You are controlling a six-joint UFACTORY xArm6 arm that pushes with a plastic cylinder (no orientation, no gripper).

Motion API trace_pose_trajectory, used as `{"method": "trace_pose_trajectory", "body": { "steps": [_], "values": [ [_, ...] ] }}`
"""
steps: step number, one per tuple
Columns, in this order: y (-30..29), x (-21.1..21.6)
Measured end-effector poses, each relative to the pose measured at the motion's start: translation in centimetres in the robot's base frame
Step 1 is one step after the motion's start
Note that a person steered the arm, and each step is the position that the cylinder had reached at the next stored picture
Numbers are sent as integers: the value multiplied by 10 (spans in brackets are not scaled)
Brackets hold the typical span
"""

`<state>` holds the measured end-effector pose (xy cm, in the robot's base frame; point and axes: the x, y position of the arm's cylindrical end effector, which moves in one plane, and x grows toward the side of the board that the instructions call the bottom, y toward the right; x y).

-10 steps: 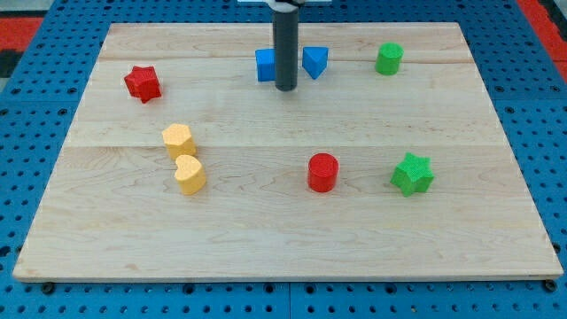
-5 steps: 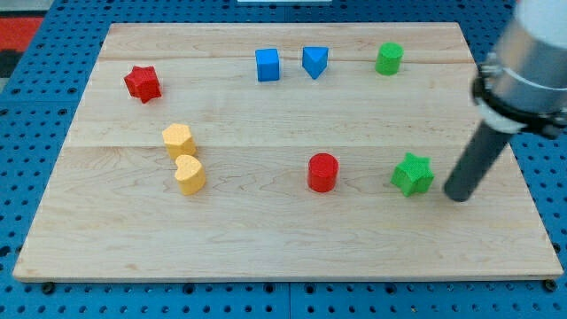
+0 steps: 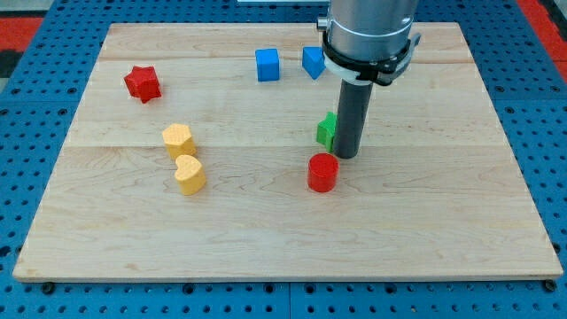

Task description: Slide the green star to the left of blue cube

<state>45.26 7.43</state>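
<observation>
The green star (image 3: pixel 327 130) lies near the board's middle, mostly hidden behind my rod; only its left part shows. My tip (image 3: pixel 346 155) rests against the star's right side, just above the red cylinder (image 3: pixel 323 172). The blue cube (image 3: pixel 267 64) sits near the view's top, up and left of the star. The arm's body hides the area to the right of the blue triangle (image 3: pixel 311 61), so the green cylinder does not show.
A red star (image 3: pixel 142 82) lies at the upper left. A yellow block (image 3: pixel 178 140) and a yellow heart (image 3: pixel 189 175) sit together at the left. The wooden board (image 3: pixel 443 221) rests on a blue pegboard.
My tip swept from the star's right side up and left, pushing the green star from the lower right to just above the red cylinder. The arm now hides the green cylinder.
</observation>
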Motion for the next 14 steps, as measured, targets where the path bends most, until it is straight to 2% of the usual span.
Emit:
{"method": "trace_pose_trajectory", "body": {
  "steps": [3, 4, 5, 6, 7, 9, 12, 13, 14],
  "values": [
    [6, -23],
    [-5, -41],
    [-8, -84],
    [-41, -107],
    [-105, -94],
    [-128, -61],
    [-127, -96],
    [-170, -101],
    [-182, -102]
  ]
}}
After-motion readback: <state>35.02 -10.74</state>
